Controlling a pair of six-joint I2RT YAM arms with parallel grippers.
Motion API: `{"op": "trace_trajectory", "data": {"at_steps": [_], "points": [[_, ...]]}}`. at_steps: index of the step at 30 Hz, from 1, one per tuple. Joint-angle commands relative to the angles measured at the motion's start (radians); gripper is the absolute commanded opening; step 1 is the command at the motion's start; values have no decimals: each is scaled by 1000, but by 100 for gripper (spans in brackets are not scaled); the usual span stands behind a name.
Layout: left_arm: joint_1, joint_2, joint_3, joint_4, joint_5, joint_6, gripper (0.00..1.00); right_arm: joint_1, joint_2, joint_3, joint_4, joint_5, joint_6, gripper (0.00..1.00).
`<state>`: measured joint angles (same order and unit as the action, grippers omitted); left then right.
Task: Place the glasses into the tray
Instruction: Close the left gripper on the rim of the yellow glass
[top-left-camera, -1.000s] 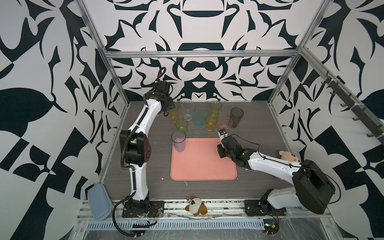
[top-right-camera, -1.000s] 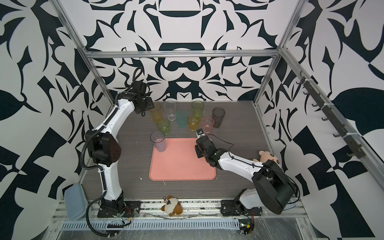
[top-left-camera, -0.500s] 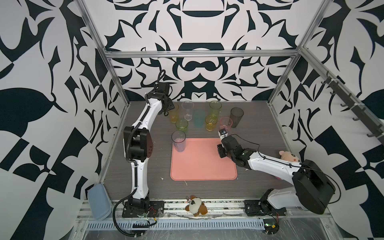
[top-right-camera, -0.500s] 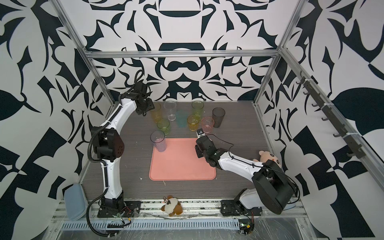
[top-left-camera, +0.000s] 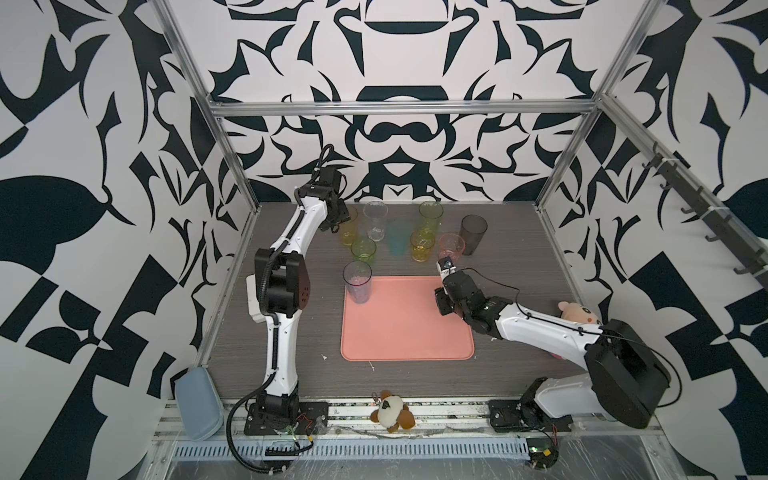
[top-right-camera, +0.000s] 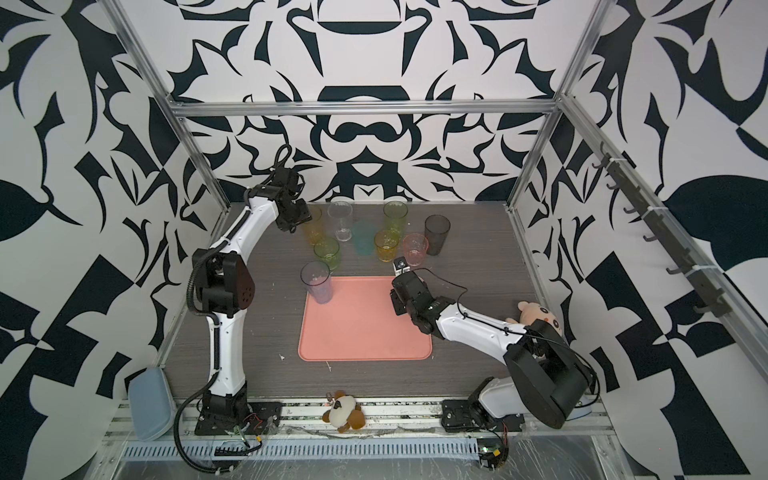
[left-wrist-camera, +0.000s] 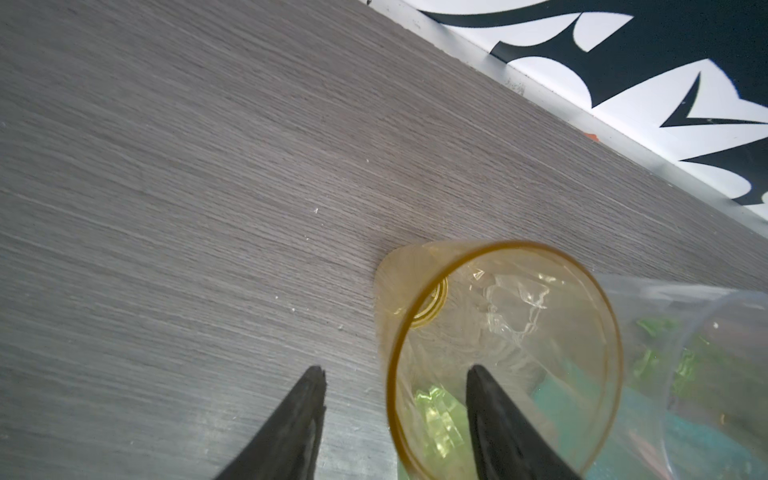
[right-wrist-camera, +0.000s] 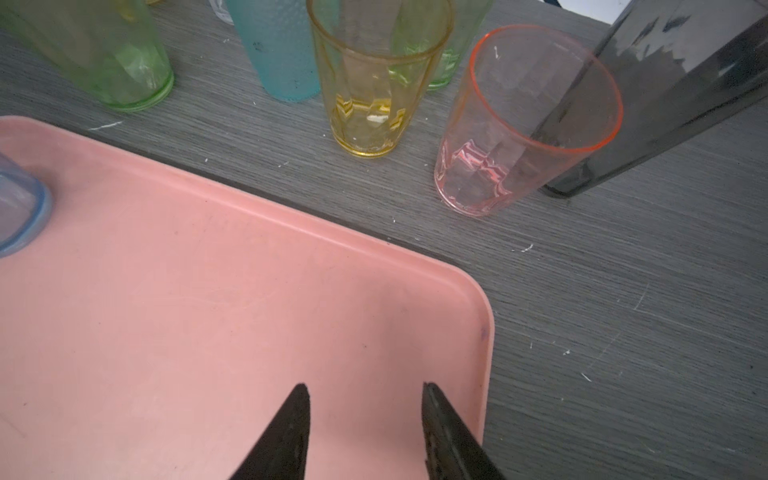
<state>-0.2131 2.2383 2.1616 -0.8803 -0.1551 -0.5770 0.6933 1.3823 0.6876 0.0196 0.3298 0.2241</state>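
Observation:
The salmon-pink tray (top-left-camera: 407, 328) (top-right-camera: 365, 328) (right-wrist-camera: 208, 311) lies mid-table with a blue glass (top-left-camera: 357, 282) (top-right-camera: 316, 282) upright in its far left corner. Behind it stand the other glasses: orange (top-left-camera: 348, 226) (left-wrist-camera: 503, 353), clear (top-left-camera: 375, 220), teal (top-left-camera: 398, 241), tall green (top-left-camera: 430, 216), short green (top-left-camera: 363, 249), yellow (top-left-camera: 422, 245) (right-wrist-camera: 374, 83), pink (top-left-camera: 451, 246) (right-wrist-camera: 523, 124) and grey (top-left-camera: 473, 235). My left gripper (top-left-camera: 337, 220) (left-wrist-camera: 395, 369) is open, one finger inside the orange glass and one outside its wall. My right gripper (top-left-camera: 442, 303) (right-wrist-camera: 365, 385) hangs open and empty over the tray's far right corner.
A pale blue lidded container (top-left-camera: 198, 403) leans at the front left. One plush toy (top-left-camera: 392, 411) lies on the front rail and another (top-left-camera: 577, 313) sits by the right arm. The back wall runs close behind the glasses.
My left gripper's jaws have narrowed around the orange glass's wall and that arm's elbow has swung inward. The right arm has not moved.

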Motion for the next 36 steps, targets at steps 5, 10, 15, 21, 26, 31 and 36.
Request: {"op": "trace_trajectory", "data": {"at_steps": [5, 10, 15, 21, 26, 31, 36], "points": [[26, 29, 25, -48, 28, 1, 51, -1, 5, 31, 24, 22, -16, 47], [37, 30, 17, -55, 43, 5, 47, -1, 3, 29, 26, 22, -14, 47], [41, 39, 15, -54, 51, 6, 41, -1, 3, 27, 29, 22, -14, 47], [44, 47, 17, -53, 64, 6, 31, 0, 8, 30, 28, 20, -14, 47], [46, 50, 20, -55, 68, 8, 27, -2, 9, 32, 25, 18, -15, 46], [46, 49, 23, -62, 73, 9, 21, -1, 7, 33, 23, 18, -14, 46], [47, 37, 23, -70, 71, 14, 16, -2, 7, 34, 22, 15, -14, 46]]}}
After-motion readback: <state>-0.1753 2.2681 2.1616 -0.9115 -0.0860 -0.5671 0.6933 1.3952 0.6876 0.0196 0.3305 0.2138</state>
